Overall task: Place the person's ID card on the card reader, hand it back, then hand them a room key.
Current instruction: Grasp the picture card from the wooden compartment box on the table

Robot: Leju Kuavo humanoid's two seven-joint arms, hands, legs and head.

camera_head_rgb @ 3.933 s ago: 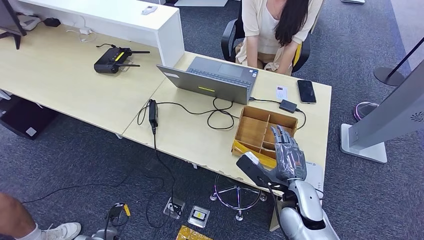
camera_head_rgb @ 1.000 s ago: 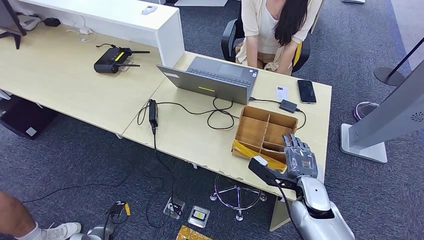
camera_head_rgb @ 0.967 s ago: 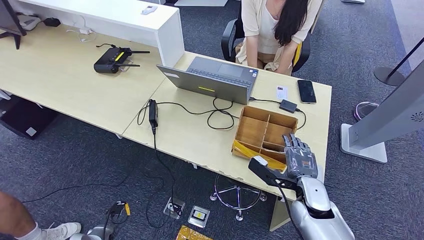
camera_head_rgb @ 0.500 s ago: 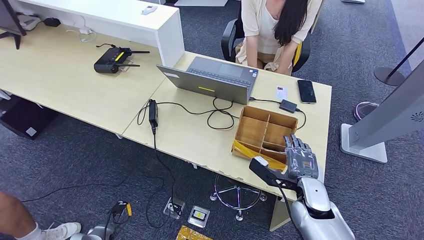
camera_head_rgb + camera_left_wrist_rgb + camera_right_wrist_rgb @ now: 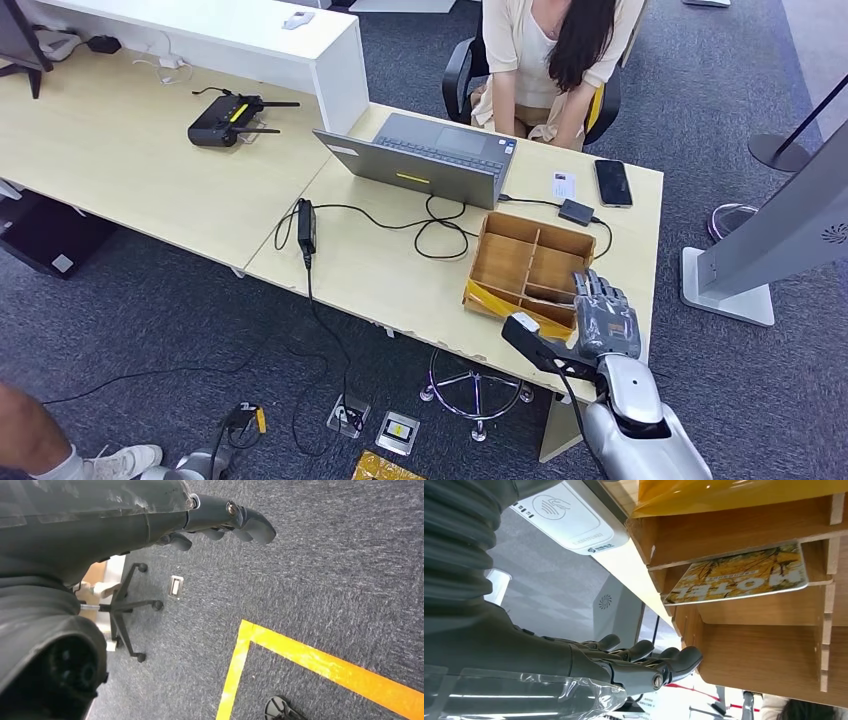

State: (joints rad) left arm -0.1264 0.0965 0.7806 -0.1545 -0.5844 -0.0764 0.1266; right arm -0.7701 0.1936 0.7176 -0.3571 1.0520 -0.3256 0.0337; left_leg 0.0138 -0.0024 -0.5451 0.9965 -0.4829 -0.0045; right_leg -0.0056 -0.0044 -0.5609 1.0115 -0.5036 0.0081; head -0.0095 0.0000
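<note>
Right hand [image 5: 603, 318]: hovering over the near right corner of the desk [image 5: 380, 270], just by the wooden tray's near right side, fingers stretched out and apart, thumb out to the side, nothing in it.
Left hand [image 5: 220, 522]: hanging over the grey carpet, fingers lightly bent and apart, holding nothing.
Wooden tray [image 5: 505, 262]: on the right part of the desk toward the near edge, split into compartments, a yellow film over its near end.
Room key [image 5: 739, 575]: a yellow card marked HOTEL, standing tilted on its edge in one of the tray's compartments, seen from the right wrist; the hand is near it but not touching.
Card reader [image 5: 566, 517]: white, flat on the desk just beside the tray.
ID card [image 5: 563, 184]: a small white card near the far edge of the desk, between the laptop [image 5: 425, 158] and a black phone [image 5: 612, 182].
Person [image 5: 545, 55]: seated at the far side of the desk, behind the laptop.
Small black box [image 5: 576, 211]: on its cable just beyond the tray's far right corner.
</note>
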